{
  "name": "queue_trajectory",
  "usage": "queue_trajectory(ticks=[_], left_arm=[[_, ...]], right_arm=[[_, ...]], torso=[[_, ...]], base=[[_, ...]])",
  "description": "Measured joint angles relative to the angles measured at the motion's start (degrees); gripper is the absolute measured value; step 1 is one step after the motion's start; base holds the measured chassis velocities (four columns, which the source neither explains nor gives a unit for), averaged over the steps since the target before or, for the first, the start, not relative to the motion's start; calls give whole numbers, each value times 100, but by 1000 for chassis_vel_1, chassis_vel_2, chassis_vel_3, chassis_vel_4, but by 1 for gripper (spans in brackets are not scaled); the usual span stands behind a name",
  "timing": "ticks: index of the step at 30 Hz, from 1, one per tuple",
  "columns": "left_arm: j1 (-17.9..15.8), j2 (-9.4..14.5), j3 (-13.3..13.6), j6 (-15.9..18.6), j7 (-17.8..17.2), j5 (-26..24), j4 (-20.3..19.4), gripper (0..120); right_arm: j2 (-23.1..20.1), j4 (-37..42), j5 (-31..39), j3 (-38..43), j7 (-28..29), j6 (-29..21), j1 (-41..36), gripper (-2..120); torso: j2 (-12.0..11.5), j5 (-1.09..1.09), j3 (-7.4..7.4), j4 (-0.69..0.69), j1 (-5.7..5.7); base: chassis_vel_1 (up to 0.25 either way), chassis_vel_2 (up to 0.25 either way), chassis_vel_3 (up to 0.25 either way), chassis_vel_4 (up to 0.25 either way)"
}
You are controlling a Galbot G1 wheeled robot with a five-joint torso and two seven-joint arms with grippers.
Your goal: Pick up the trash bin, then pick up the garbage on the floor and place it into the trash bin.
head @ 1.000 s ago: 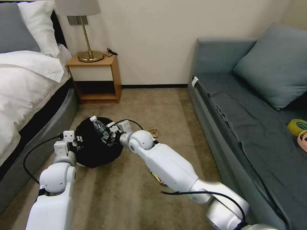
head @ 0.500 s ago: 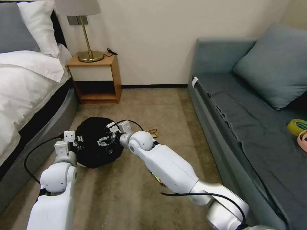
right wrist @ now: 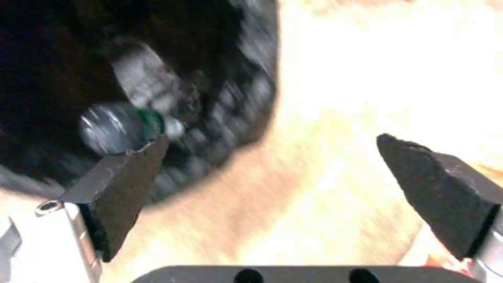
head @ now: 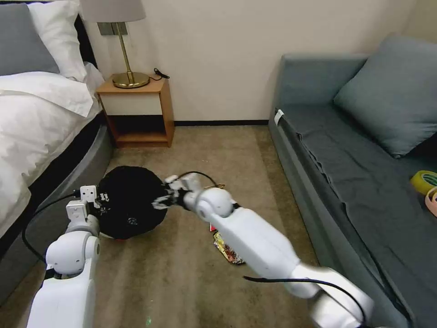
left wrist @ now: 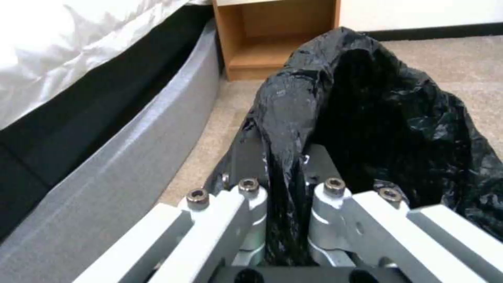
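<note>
The trash bin (head: 129, 207), round with a crinkly black liner over its rim, is held just above the carpet beside the bed. My left gripper (head: 98, 200) is shut on its near-left rim; the left wrist view shows the liner fold (left wrist: 285, 129) pinched between the fingers of the left gripper (left wrist: 283, 157). My right gripper (head: 161, 200) hovers open at the bin's right rim. In the right wrist view the right gripper (right wrist: 272, 139) is empty, and a small clear bottle (right wrist: 123, 125) lies inside the bin (right wrist: 210, 59). A yellow-brown snack wrapper (head: 227, 248), a red-and-white wrapper (head: 211, 226) and crumpled tan paper (head: 217, 186) lie on the floor by my right arm.
A bed (head: 41, 136) with a grey base runs along the left. A wooden nightstand (head: 136, 109) with a brass lamp stands at the back wall. A grey sofa (head: 355, 173) lines the right, with tape rolls (head: 425, 182) on its seat. Open carpet (head: 159, 282) lies in front.
One second ago my right gripper held the bottle over the bin; it then opened, and the bottle dropped inside. The gripper has now drawn back to the bin's right rim. The view shifted slightly.
</note>
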Motion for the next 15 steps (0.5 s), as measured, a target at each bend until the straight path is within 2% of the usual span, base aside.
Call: queue_trajectory(ticks=[7,15], left_arm=[[-19,6,0,1,0,-1,-19,5],[21,3,-2,-2,-2,8,-21,5]], right_arm=[[-449,71,-195,229,-27,-102,-404,100],[-644,-104,-487,296,-19,-242,-789,100]], torso=[[0,1,-1,3,0],[0,1,0,4,0]], base=[[0,0,0,0],[0,0,0,0]])
